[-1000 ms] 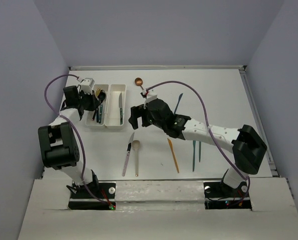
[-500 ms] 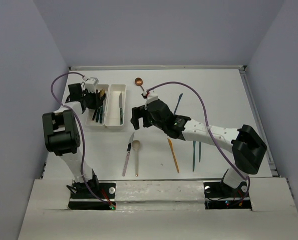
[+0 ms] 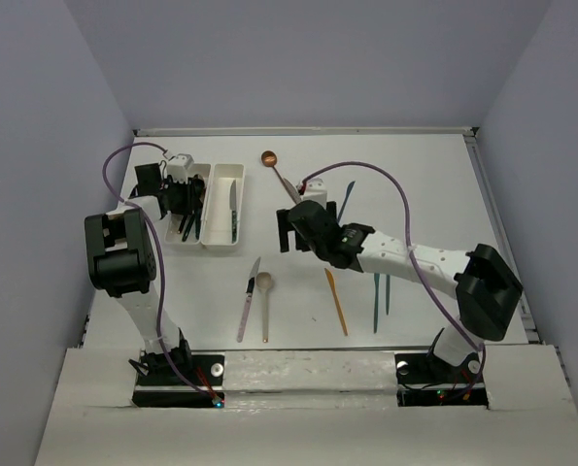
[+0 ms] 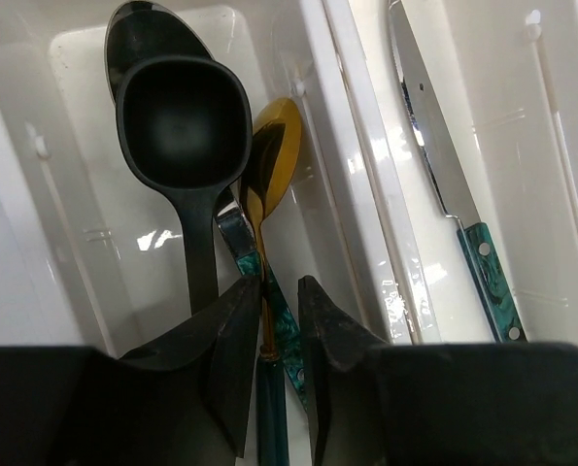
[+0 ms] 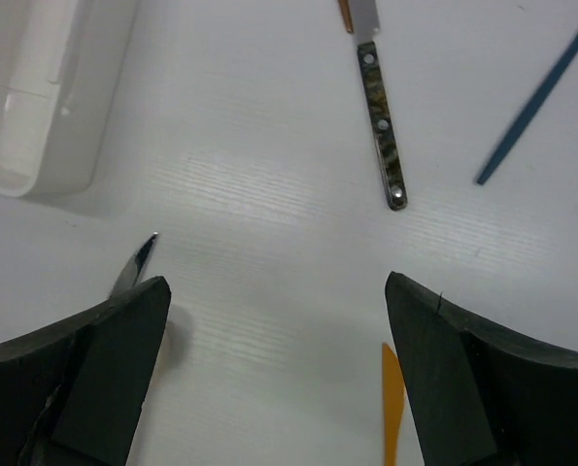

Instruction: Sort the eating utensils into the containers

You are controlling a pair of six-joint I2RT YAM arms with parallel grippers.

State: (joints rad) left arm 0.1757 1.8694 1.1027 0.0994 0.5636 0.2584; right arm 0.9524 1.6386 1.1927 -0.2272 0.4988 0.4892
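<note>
Two white trays stand side by side at the back left, the left tray (image 3: 183, 229) and the right tray (image 3: 222, 216). My left gripper (image 3: 179, 197) is low in the left tray (image 4: 85, 58). Its jaws are a narrow way apart around the gold spoon's (image 4: 274, 146) handle, beside a black spoon (image 4: 182, 126), a silver spoon (image 4: 138, 29) and a teal-handled utensil (image 4: 287, 320). A teal-handled knife (image 4: 434, 155) lies in the right tray (image 4: 551, 116). My right gripper (image 3: 287, 229) is wide open and empty over bare table (image 5: 279, 320).
Loose on the table are a copper spoon (image 3: 269, 158), a teal knife (image 3: 346, 201), a silver knife (image 3: 248, 299), a beige spoon (image 3: 264, 291), an orange knife (image 3: 336, 301) and two teal utensils (image 3: 376, 301). The right wrist view shows the silver knife's tip (image 5: 139, 260) and the orange knife's tip (image 5: 392, 408).
My right gripper has moved a little to the right, away from the trays, still open. My left arm's elbow has swung back while its gripper came down into the left tray.
</note>
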